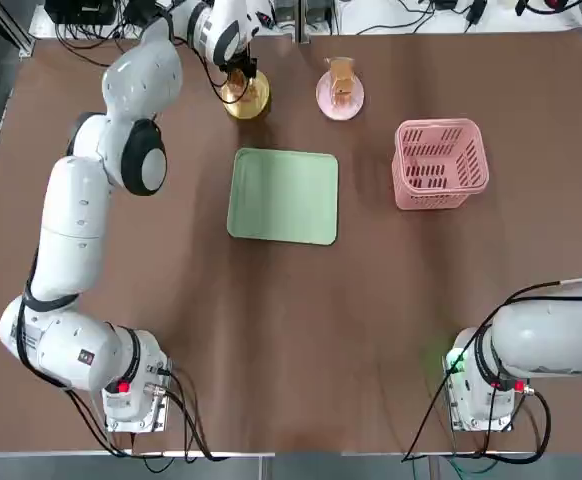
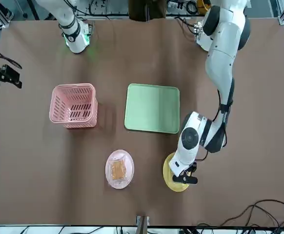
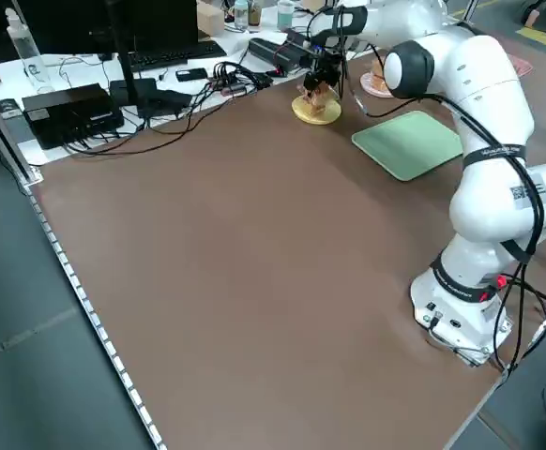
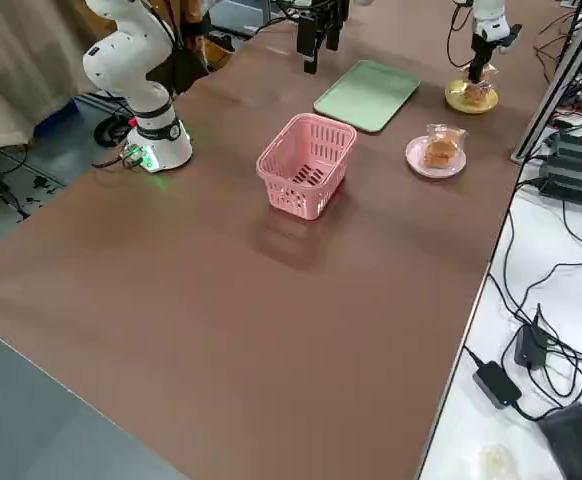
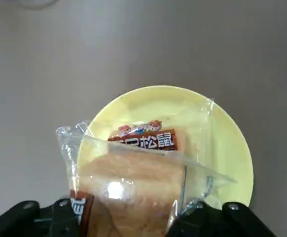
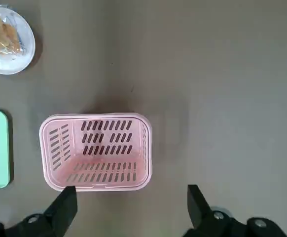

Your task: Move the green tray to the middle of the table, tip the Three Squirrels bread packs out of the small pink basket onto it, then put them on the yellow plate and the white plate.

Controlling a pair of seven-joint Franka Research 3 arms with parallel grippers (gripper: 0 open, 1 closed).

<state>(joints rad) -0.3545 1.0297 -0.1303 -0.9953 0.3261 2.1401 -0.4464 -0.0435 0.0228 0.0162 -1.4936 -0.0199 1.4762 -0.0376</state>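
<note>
The green tray (image 1: 283, 195) lies empty at mid-table. Beyond it sits the yellow plate (image 1: 256, 107), and my left gripper (image 1: 239, 75) stands right over it. In the left wrist view the fingers (image 5: 59, 212) flank a Three Squirrels bread pack (image 5: 133, 173) low over that plate's rim (image 5: 232, 143). Another bread pack (image 1: 342, 78) lies on the white plate (image 1: 324, 98). The small pink basket (image 1: 426, 185) stands upright and empty to the tray's right. My right gripper (image 6: 131, 197) hangs open high above the basket, holding nothing.
Cables, power bricks and black boxes (image 3: 76, 108) crowd the bench past the table's far edge. The left arm's links (image 1: 76, 230) reach along the table's left side. Both arm bases stand at the near corners.
</note>
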